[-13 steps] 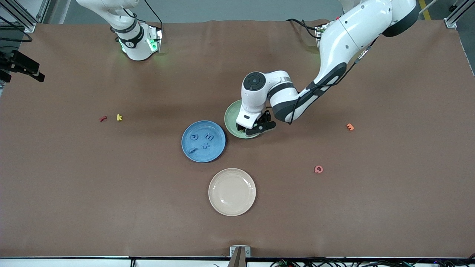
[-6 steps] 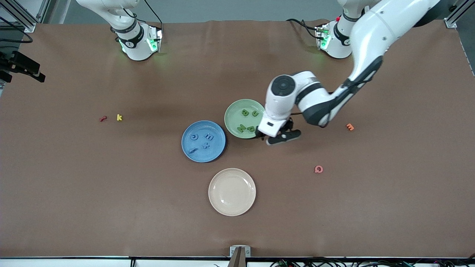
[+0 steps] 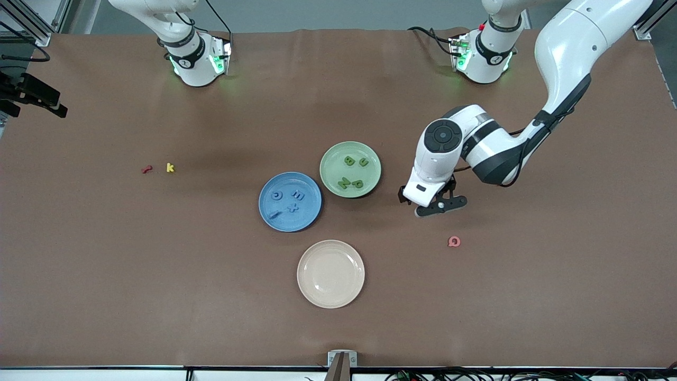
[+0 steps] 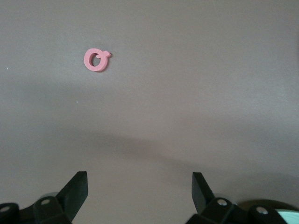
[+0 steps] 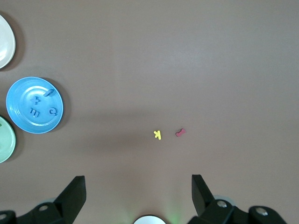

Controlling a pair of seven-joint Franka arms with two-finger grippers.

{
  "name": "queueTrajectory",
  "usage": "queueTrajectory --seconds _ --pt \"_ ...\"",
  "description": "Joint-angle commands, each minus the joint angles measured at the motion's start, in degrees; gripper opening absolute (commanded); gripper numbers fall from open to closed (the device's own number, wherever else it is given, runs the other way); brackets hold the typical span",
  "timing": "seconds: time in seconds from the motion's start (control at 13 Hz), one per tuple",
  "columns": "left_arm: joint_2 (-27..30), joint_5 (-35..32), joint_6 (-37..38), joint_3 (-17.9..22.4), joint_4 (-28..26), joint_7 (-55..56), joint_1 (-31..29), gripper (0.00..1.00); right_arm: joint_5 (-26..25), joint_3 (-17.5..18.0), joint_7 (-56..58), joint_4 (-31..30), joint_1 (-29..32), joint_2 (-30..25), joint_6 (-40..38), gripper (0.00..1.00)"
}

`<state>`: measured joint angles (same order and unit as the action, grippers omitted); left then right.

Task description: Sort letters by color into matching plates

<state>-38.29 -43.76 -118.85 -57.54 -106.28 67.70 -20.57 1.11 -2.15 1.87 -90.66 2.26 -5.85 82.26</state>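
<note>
Cream, the spare plate (image 3: 330, 273) lay nearest the front camera, empty, just nearer than the blue plate (image 3: 290, 201). Toward the left arm's end from the blue plate, and a little nearer the camera, a pink letter (image 3: 454, 242) sat alone on the brown bench (image 3: 158, 275).

The left hand (image 3: 435, 203) hung over bare bench beside the green plate (image 3: 350, 169), toward the left arm's end from the blue plate. Its fingers (image 4: 77, 186) stood wide apart with nothing between them, and its wrist view showed only the pink letter lying ahead.

The blue plate held four blue letters (image 3: 288, 201), lying flat and apart from one another. The green plate, touching or almost touching it and a little farther from the camera, held four green letters (image 3: 352, 172), two nearer the rim and two farther in. No blue or green letter showed loose on the bench, so the sorting looked finished.

Toward the right arm's end from the blue plate, well apart from it, a yellow letter (image 3: 170, 167) and a red letter (image 3: 147, 169) lay just beside each other.

The right hand (image 5: 138, 186) waited high over that end of the bench, fingers spread and empty; it showed at the left edge of the front view.

These letters looked light, stiff and chunky, probably smooth enough to skid or tip under a sideways nudge. Any grasp would best pinch across a solid stroke, edge to edge, from straight above. The plates looked rigid and shallow, easily shoved by a low finger.
</note>
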Motion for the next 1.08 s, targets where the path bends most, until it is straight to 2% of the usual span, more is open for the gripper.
queueTrajectory --seconds 0.0,0.08,0.15,0.31,0.46,0.54,0.69,0.85,1.0 --pt "0.67 1.39 -0.32 -0.38 -0.07 -7.46 -3.15 0.98 0.56 0.92 -0.99 -1.45 1.26 -1.71 0.09 1.00" --pt "1.46 3.74 -0.42 -0.03 0.02 -11.76 -3.86 0.98 0.65 0.83 -0.99 -1.45 1.26 -1.71 0.09 1.00" --pt "3.47 7.68 -1.46 2.06 0.02 -16.50 -3.78 0.98 0.65 0.83 -0.99 -1.45 1.26 -1.71 0.09 1.00" --pt "10.14 19.00 -3.75 10.31 -0.42 -27.92 -0.46 0.98 0.65 0.83 -0.90 -1.45 1.26 -1.71 0.09 1.00" --pt "15.24 29.38 -3.85 20.23 -0.60 -38.48 4.81 0.98 0.56 0.83 -0.63 -1.45 1.17 -1.63 0.09 1.00" --pt "17.79 33.43 -3.76 23.41 -0.77 -42.44 5.79 0.98 0.56 0.83 -0.72 -1.45 1.17 -1.63 0.00 1.00" --pt "21.75 38.38 -3.58 26.33 -1.82 -49.30 5.10 0.97 0.56 0.83 -0.72 -1.45 1.17 -1.63 0.00 1.00" --pt "27.19 43.64 -3.06 30.98 -5.41 -58.51 5.01 0.97 0.56 1.00 -0.90 -1.45 1.00 -1.63 0.09 1.00" --pt "30.98 49.44 -1.23 33.45 -7.80 -65.39 3.35 0.98 0.56 1.36 -0.90 -1.45 0.30 -1.71 0.09 1.00"
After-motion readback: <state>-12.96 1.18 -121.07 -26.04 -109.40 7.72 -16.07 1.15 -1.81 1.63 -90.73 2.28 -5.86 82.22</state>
